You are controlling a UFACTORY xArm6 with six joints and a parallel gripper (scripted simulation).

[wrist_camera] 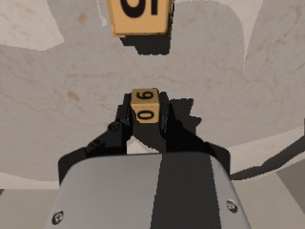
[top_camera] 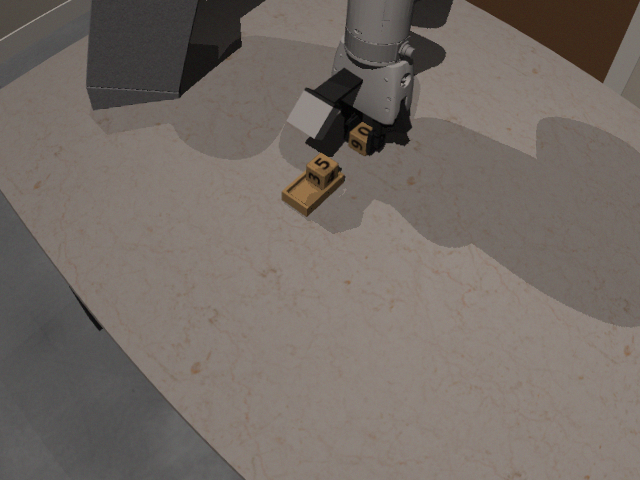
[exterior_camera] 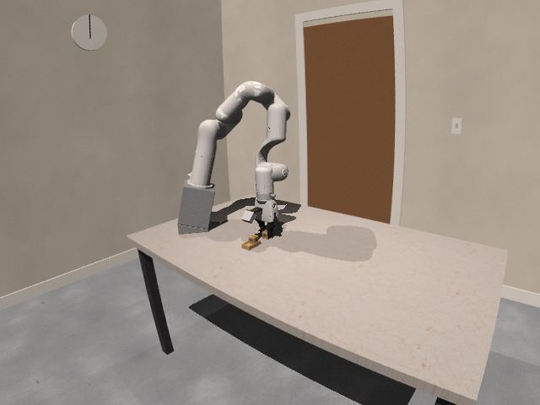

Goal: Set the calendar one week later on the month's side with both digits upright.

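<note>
A small wooden tray (top_camera: 311, 192) lies flat on the table. One wooden cube (top_camera: 322, 172) stands in the tray's far end, with 5 on top and 3 on a side. It shows at the top edge of the wrist view (wrist_camera: 140, 16). My gripper (top_camera: 368, 140) is shut on the second cube (top_camera: 359, 137), which shows 9 and 0 and sits on the table just right of and behind the tray. In the wrist view the black fingers press this cube (wrist_camera: 145, 105) from both sides. In the exterior view the tray (exterior_camera: 249, 244) and gripper (exterior_camera: 265, 233) are small.
The arm's grey base block (top_camera: 136, 49) stands at the back left of the table. The table's left edge runs close along the front left. A brown door (exterior_camera: 351, 117) is in the far wall.
</note>
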